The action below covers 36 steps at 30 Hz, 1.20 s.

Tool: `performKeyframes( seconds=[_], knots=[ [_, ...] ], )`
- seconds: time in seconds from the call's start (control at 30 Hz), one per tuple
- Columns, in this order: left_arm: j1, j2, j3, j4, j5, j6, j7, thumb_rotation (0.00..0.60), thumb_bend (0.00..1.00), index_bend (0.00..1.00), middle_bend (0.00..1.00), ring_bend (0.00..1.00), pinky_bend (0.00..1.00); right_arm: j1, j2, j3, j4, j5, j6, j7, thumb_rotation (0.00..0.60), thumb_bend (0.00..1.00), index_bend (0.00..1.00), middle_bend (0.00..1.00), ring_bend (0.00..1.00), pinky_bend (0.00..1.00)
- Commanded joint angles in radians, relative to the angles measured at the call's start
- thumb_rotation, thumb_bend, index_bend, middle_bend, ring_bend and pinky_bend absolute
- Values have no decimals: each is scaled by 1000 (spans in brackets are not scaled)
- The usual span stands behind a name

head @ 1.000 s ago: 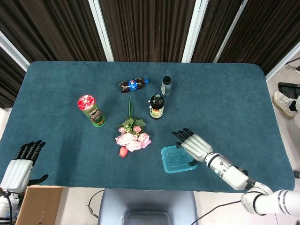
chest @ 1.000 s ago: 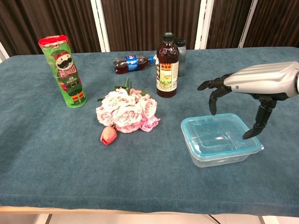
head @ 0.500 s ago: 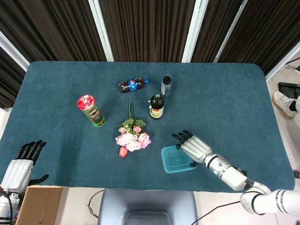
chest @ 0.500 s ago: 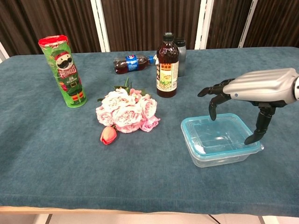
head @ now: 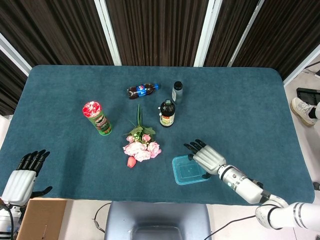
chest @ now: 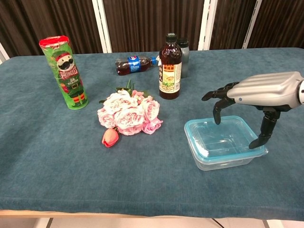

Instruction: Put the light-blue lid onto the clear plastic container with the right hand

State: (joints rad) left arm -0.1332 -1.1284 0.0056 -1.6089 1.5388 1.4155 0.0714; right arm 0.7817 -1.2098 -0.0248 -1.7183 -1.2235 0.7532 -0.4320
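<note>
Both task items are seen together: light-blue lid (chest: 223, 142) seated on clear plastic container (chest: 227, 156), tabletop's near right. Right hand (chest: 259, 90) is poised above, fingers (chest: 217, 110) spread, nothing held.

Right hand (chest: 266, 90): silver-grey shell, black fingers (chest: 217, 108). Left hand (head: 22, 177): same silver back, black fingers. White forearm segments.

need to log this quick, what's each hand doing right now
Left hand: open, holding nothing.
Right hand: open above the light-blue lid, fingers spread, gripping nothing.
</note>
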Motion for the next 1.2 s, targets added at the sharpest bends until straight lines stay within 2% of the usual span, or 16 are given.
performKeyframes(
  seconds=[0.03,0.53,0.9,1.2],
  knots=[
    [0,0,0,0,1,1,-1,600,443,0,41,39,96,1,-5,-4,1,12,0,-16,600,193,454,103,0,0],
    [1,1,3,2,7,5,-4,600,443,0,41,38,96,-1,-14,-9,-5,34,19,-45,600,194,457,103,0,0],
    [0,3,4,1,8,3,-8,600,442,0,41,38,96,-11,6,37,-48,-2,71,20,600,193,455,103,0,0],
    [1,5,5,2,10,7,-15,600,442,0,41,38,96,15,-63,57,-64,37,72,-37,600,193,469,103,0,0]
  ],
)
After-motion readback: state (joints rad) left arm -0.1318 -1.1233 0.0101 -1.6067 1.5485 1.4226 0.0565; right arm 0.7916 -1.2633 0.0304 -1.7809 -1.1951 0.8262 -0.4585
